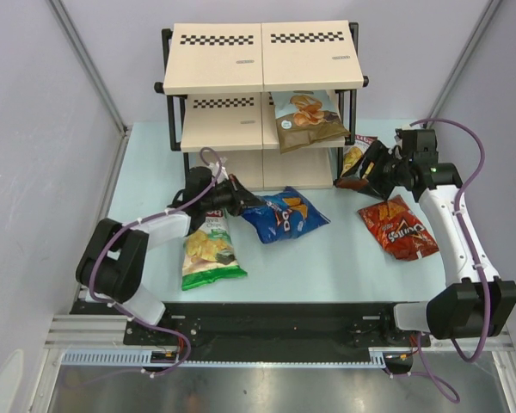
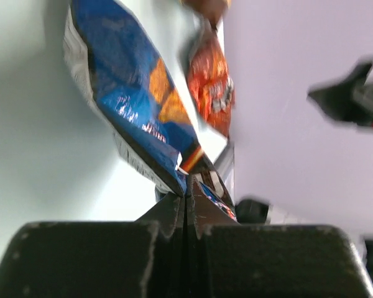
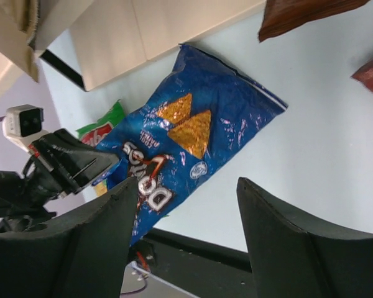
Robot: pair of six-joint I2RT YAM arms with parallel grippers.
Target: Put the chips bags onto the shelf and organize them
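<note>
The shelf [image 1: 262, 56] stands at the back; the pale blue-and-brown bag [image 1: 305, 116] lies on its middle board. My left gripper [image 1: 241, 200] is shut on the left corner of the blue Doritos bag [image 1: 284, 215]; in the left wrist view its jaws [image 2: 187, 198] pinch the bag's [image 2: 130, 93] edge. The green-white Chuba bag [image 1: 208, 249] lies under the left arm. My right gripper [image 1: 374, 168] is open and empty, just right of the small dark brown-red Chuba bag [image 1: 357, 165] at the shelf's right foot. The red Doritos bag [image 1: 398, 226] lies flat at the right.
The right wrist view shows the blue bag [image 3: 193, 130], the brown bag's edge [image 3: 298, 12], the shelf's lower boards [image 3: 143, 31] and the left gripper [image 3: 74, 164]. Grey walls close in both sides. The black base rail [image 1: 267, 318] runs along the near edge.
</note>
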